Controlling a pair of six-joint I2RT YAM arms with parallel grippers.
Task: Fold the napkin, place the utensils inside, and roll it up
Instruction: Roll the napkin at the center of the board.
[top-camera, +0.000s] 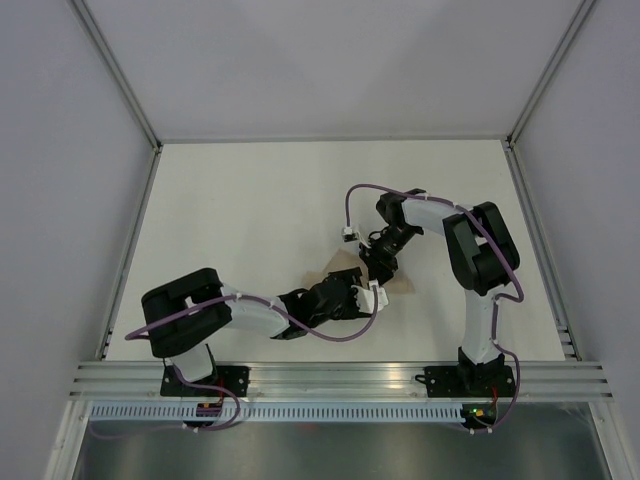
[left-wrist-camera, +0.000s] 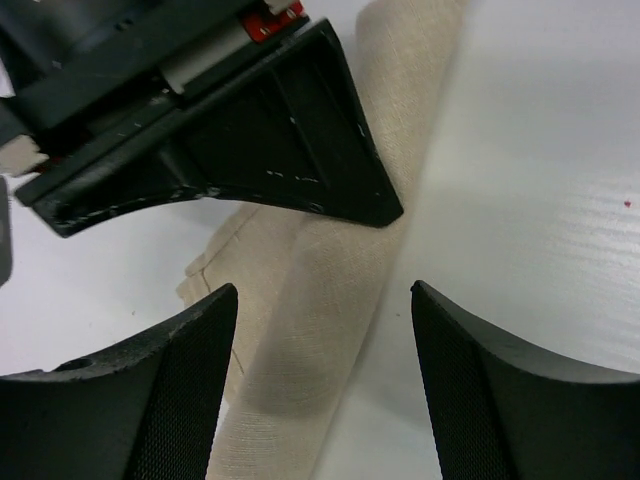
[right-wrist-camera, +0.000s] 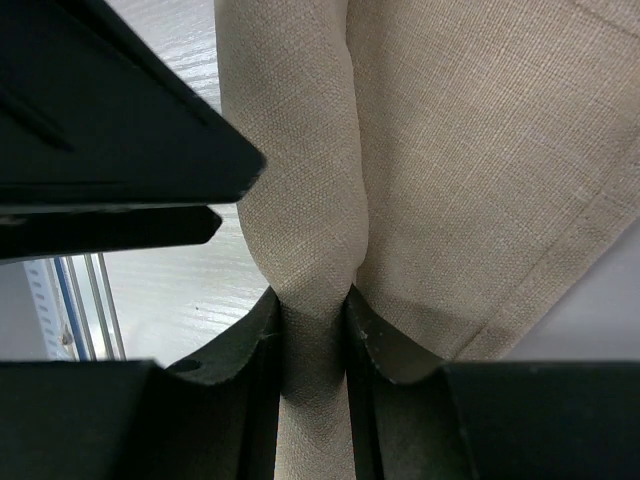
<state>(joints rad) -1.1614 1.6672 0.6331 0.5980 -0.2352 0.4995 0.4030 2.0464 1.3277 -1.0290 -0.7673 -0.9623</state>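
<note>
The tan napkin (top-camera: 350, 270) lies near the table's middle, mostly hidden under both grippers in the top view. Its near part is rolled into a tube (right-wrist-camera: 300, 200), with flat cloth (right-wrist-camera: 480, 150) beside it. My right gripper (right-wrist-camera: 313, 310) is shut on the rolled tube, which is pinched between the fingers. My left gripper (left-wrist-camera: 320, 380) is open, its jaws standing either side of the roll (left-wrist-camera: 320, 330) just above it. The right gripper's finger (left-wrist-camera: 280, 140) shows in the left wrist view, resting on the roll. The fork is hidden.
The white table (top-camera: 250, 210) is bounded by grey walls and an aluminium rail (top-camera: 340, 380) at the near edge. The left arm (top-camera: 200, 315) reaches in from the lower left, the right arm (top-camera: 480, 250) from the right.
</note>
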